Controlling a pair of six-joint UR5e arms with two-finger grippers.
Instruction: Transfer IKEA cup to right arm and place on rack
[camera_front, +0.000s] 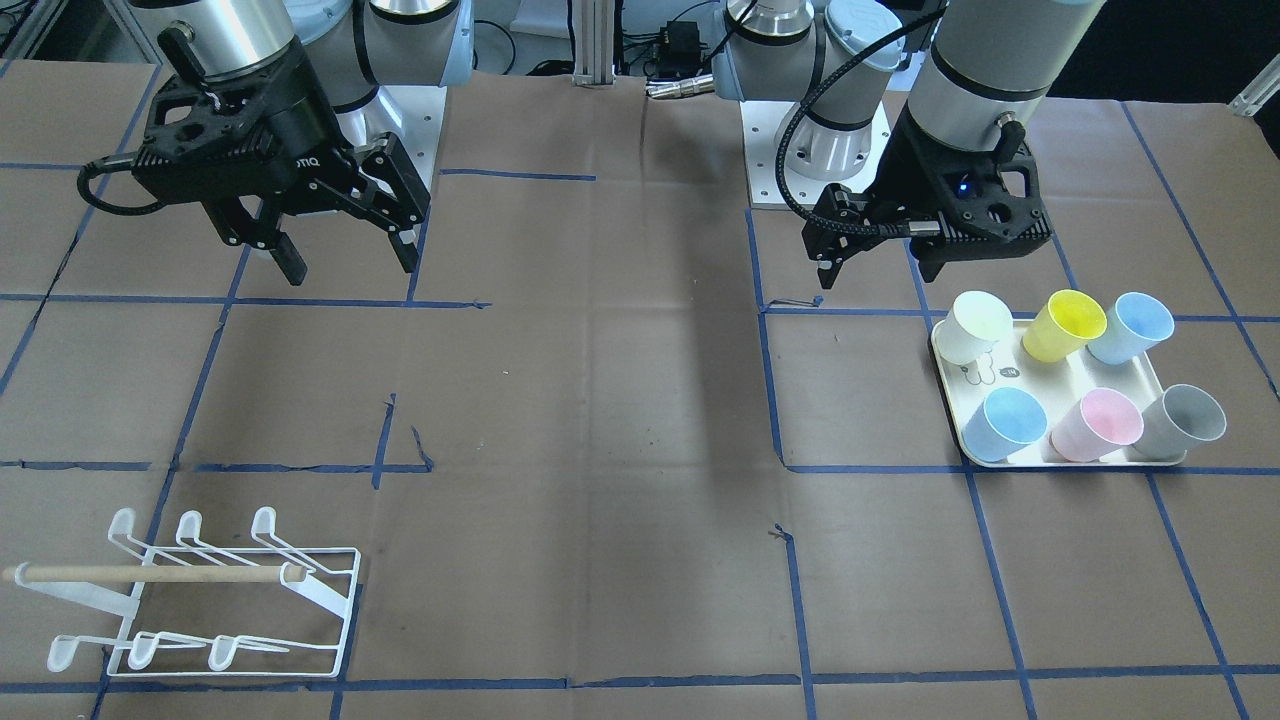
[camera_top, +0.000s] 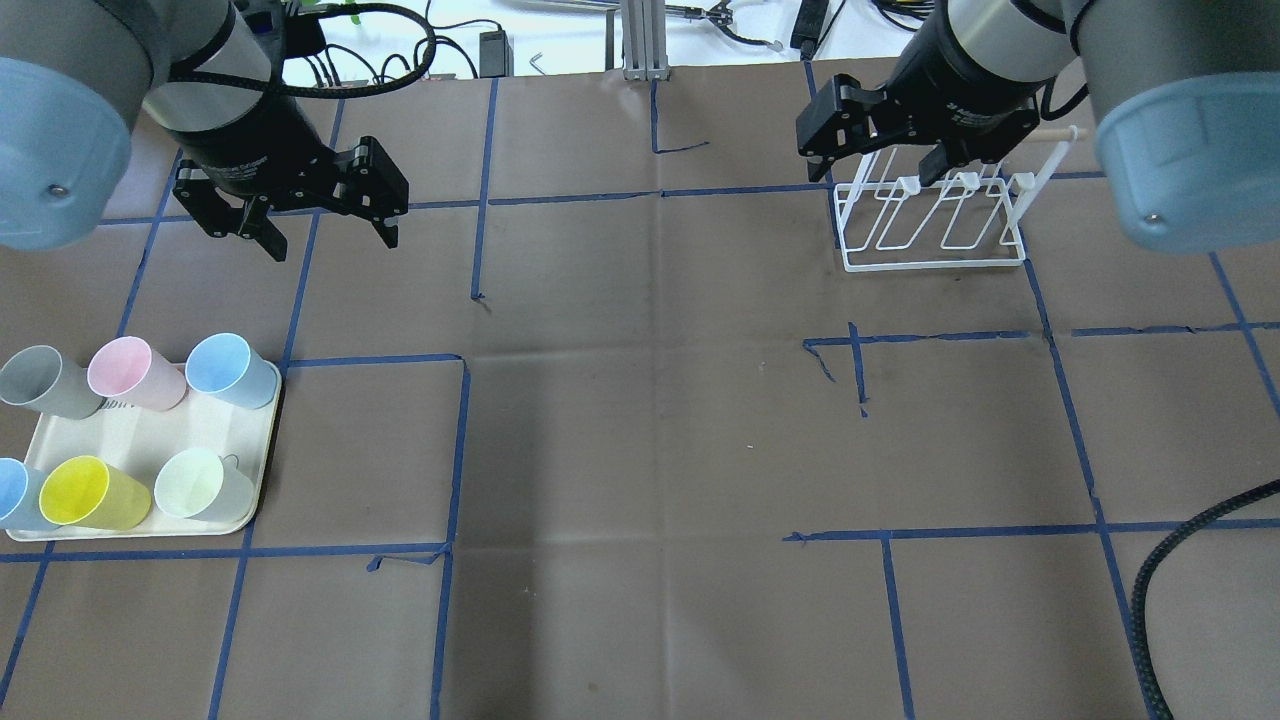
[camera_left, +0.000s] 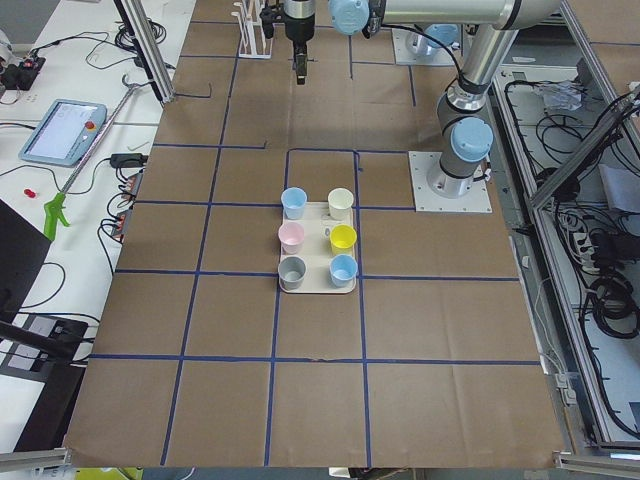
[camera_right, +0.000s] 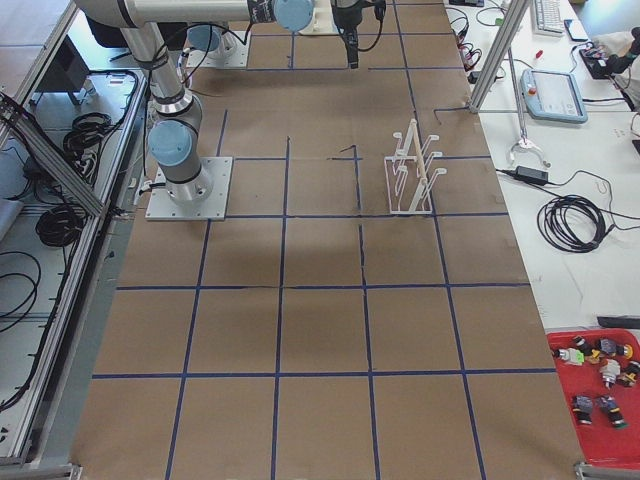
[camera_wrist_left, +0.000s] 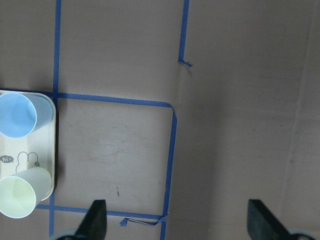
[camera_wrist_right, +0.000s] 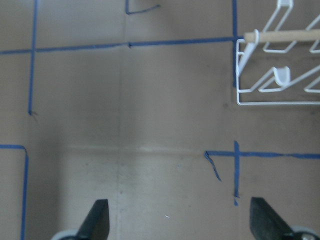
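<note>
Hovering above the paper-covered table (camera_front: 620, 400) — both grippers are held wide and empty.

The left gripper (camera_top: 330, 240) is hung fingers-down near the cream tray (camera_front: 1080, 463), its jaws spread wide with nothing between them. The right gripper (camera_front: 350, 268) is posed likewise, wide and empty, apart from the rack (camera_front: 325, 596). In the overhead view the rack's far side is covered by the right gripper, and the blue cup (camera_front: 1130, 327) is cut off at the edge. In the wrist views only dark fingertips (camera_wrist_left: 97, 217) are shown. Six plain tapered cups are stood open end up in two rows on the tray. With the blue cup are a white cup (camera_front: 975, 325), a yellow cup (camera_front: 1065, 322), a second blue cup (camera_front: 1005, 425), a pink cup (camera_front: 1097, 425) and a grey cup (camera_front: 1185, 420). The white wire rack is set on the robot's right, toward the operators' side — loop-tipped prongs are seen in two rows under a pale wooden handle (camera_front: 150, 574).
</note>
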